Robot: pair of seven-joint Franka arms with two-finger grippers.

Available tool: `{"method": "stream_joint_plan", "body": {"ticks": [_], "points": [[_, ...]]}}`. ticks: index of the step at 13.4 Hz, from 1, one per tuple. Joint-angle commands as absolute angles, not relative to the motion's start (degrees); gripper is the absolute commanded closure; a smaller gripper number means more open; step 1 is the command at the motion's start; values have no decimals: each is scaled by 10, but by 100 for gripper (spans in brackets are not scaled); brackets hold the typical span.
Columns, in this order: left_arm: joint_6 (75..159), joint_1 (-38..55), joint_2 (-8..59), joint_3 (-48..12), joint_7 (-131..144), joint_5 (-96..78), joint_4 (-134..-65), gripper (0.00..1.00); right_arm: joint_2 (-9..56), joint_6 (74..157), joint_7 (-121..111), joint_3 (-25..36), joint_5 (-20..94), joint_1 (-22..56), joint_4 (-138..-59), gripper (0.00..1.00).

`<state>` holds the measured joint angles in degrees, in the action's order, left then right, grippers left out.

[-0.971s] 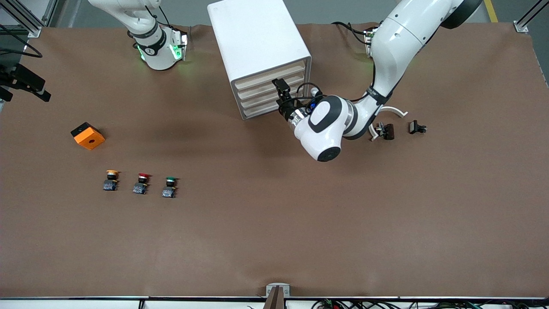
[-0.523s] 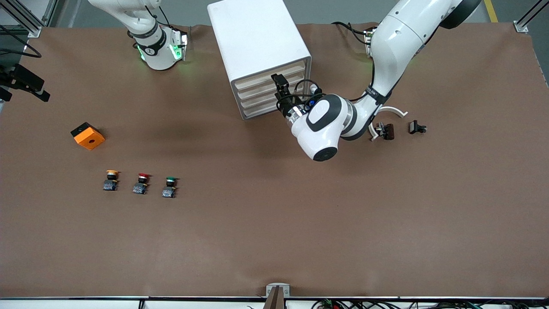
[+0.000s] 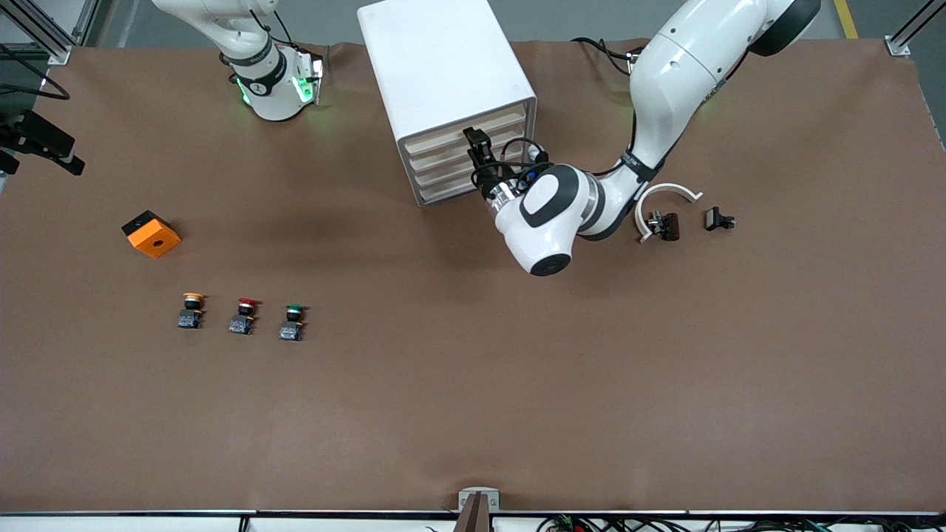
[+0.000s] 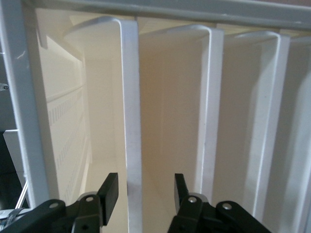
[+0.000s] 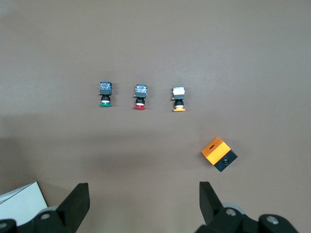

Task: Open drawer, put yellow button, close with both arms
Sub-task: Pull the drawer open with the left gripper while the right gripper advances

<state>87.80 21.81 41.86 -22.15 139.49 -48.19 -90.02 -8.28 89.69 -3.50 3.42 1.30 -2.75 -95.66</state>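
The white cabinet stands at the table's robot side, its four cream drawer fronts all shut. The uppermost drawer shows in the left wrist view as the front nearest the cabinet's top wall. My left gripper is at the drawer fronts, open; in the left wrist view its fingers straddle that uppermost front's lip without clamping it. The yellow button stands on the table nearer the camera, toward the right arm's end, also in the right wrist view. My right gripper is open, empty, high over the table.
A red button and a green button stand in a row beside the yellow one. An orange cube lies farther from the camera than the row. A white curved piece and small black parts lie toward the left arm's end.
My left gripper has moved closer to the cabinet. The right arm has not moved.
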Motion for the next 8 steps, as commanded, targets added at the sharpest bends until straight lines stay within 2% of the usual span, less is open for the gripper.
{"method": "stream_joint_plan", "body": {"ticks": [1, 2, 3, 5, 8], "points": [[868, 221, 423, -221, 1398, -493, -888, 59, -92, 901, -42, 27, 11, -40, -966, 0], [868, 221, 423, -221, 1398, -493, -888, 60, -92, 901, -42, 27, 11, -40, -966, 0], [868, 221, 424, -221, 1397, -493, -888, 65, -92, 901, -42, 27, 12, -40, -966, 0], [871, 221, 426, -221, 1397, -493, -888, 100, -92, 901, -42, 27, 11, -40, -966, 0], [872, 220, 429, -217, 1393, -490, -887, 100, -92, 900, -42, 27, 11, -40, -965, 0]]}}
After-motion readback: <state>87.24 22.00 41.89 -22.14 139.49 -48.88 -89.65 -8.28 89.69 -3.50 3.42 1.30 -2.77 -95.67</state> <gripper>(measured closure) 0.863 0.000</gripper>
